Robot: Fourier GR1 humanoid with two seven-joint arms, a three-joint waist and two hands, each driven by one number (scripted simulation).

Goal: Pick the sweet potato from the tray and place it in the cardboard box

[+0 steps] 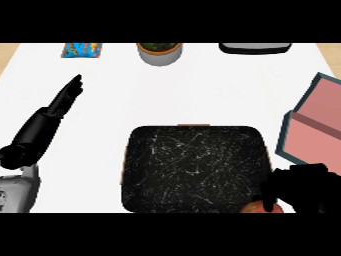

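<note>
The black speckled tray (191, 167) lies in the middle of the white counter. At its near right corner, an orange-red piece of the sweet potato (260, 207) peeks out from under my right hand (306, 187), whose fingers curl down over it. Most of the sweet potato is hidden by that hand. The cardboard box (322, 125), pink inside with a dark blue-grey outside, stands open at the right edge, just beyond the right hand. My left hand (51, 117) rests at the left, fingers straight and pointing away, holding nothing.
Along the far edge sit a blue snack packet (83, 49), a grey pot with a plant (160, 52) and a dark flat dish (254, 47). Bare white counter lies between the tray and these items.
</note>
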